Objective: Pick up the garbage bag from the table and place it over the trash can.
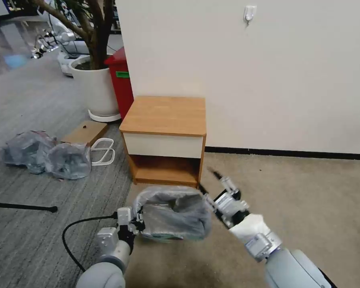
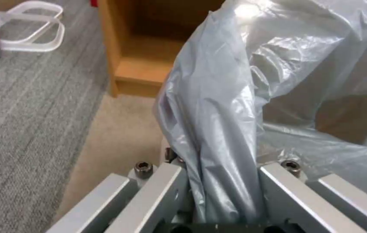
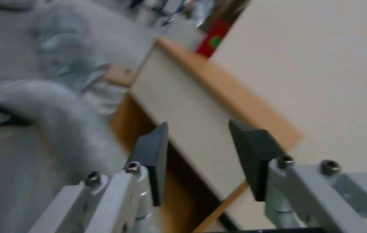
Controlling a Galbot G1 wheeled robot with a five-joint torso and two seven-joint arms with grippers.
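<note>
The garbage bag (image 1: 174, 214) is already spread over the trash can (image 1: 164, 237), which stands on the beige carpet (image 1: 308, 192) just in front of the nightstand (image 1: 166, 116); of the can only a pale strip shows under the bag's lower edge. The left tool (image 1: 138, 224) is at the bag's left side and is closed on a bunch of the grey film, which the left wrist view shows gathered between the metal fingers (image 2: 166, 184). The right tool (image 1: 216, 188) is beside the bag's right edge with its dark pads (image 3: 153, 152) wide apart and nothing between them. The main risk, as I judge it, comes from the left tool: if this arm pulls away while the film is pinched, it can drag the bag off the rim, or tip the light can, or tear the thin plastic. Whether the bag's edge really sits around the whole rim I cannot tell, so a loose side could slip into the can. The right tool is also close to the nightstand's corner and could knock it.
</note>
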